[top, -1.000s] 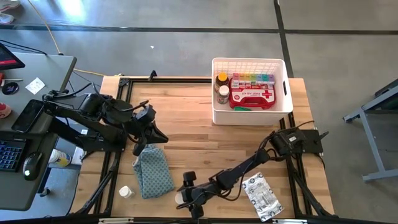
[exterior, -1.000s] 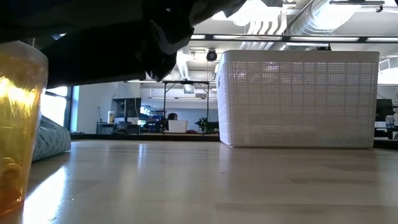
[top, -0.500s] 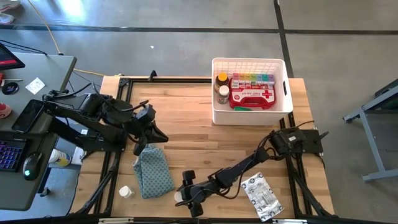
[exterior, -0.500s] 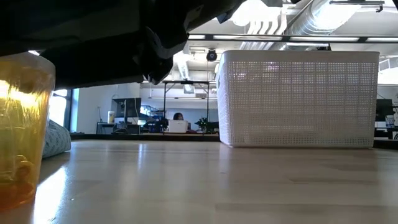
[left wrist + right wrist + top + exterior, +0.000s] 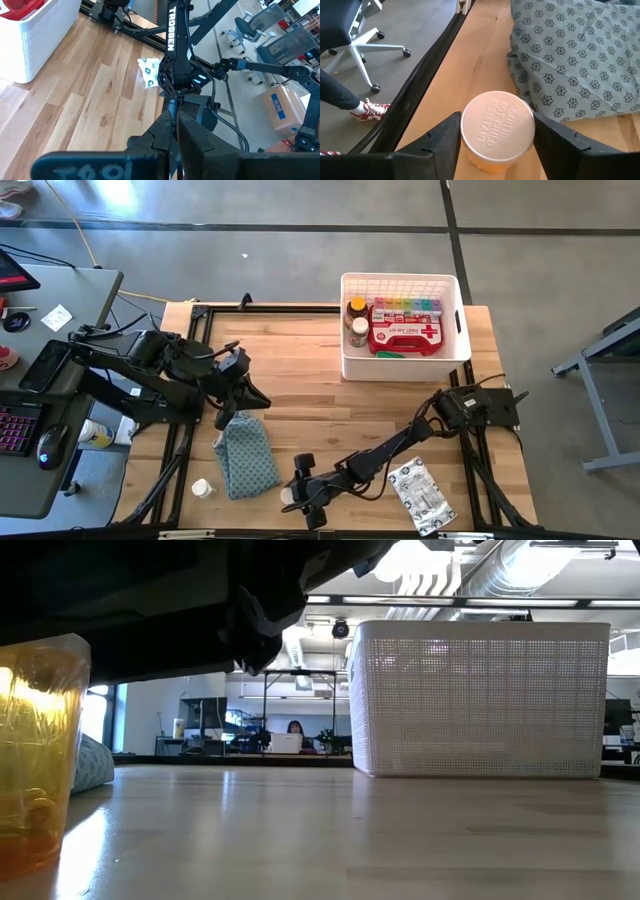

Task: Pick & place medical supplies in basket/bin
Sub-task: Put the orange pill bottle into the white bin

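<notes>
We're looking at a wood tabletop (image 5: 330,410) in an open workshop. The white lattice bin (image 5: 402,365) is already holding the red first-aid case (image 5: 405,335), rainbow pill organizer (image 5: 405,307) and two pill bottles (image 5: 357,320). Well away from the bin, by the patterned cloth (image 5: 245,455), the right gripper (image 5: 497,137) is straddling an amber pill bottle (image 5: 497,131), jaws now closed on it. The left gripper (image 5: 172,127), jaws nearly closed and empty, is waiting over the cloth. The silver-white packet (image 5: 422,495) and small white bottle (image 5: 203,489) are still waiting out.
</notes>
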Robot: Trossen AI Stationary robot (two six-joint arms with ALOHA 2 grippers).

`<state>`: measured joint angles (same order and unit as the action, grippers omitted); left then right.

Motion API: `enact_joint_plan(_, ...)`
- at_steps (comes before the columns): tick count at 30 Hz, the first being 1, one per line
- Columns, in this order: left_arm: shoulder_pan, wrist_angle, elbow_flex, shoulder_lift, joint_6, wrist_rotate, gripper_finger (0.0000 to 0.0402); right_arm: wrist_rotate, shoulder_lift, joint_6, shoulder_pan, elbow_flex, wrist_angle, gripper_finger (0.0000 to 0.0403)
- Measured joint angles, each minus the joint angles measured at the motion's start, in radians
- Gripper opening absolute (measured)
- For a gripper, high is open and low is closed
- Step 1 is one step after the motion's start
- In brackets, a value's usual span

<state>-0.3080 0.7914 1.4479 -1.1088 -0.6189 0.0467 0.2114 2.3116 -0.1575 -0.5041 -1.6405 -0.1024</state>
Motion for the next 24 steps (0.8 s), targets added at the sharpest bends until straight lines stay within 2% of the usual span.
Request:
enact_joint_plan(10, 0.000, 0.005, 0.000, 0.000, -0.014, -0.001, 0.0062, 0.011, -0.010, -0.073, 0.000, 0.000, 0.006, 0.0216)
enact_joint_plan(14, 0.000, 0.028, 0.000, 0.000, -0.015, -0.004, 0.0062, 0.019, -0.056, -0.078, 0.000, 0.000, 0.036, 0.0216)
enact_joint_plan(18, 0.000, 0.031, 0.000, 0.001, -0.015, -0.004, 0.0062, 0.041, -0.138, -0.078, 0.004, 0.000, 0.130, 0.0216)
enact_joint_plan(24, 0.000, 0.026, 0.000, 0.002, -0.015, 0.012, 0.0062, 0.092, -0.305, -0.099, 0.023, 0.000, 0.374, 0.0216)
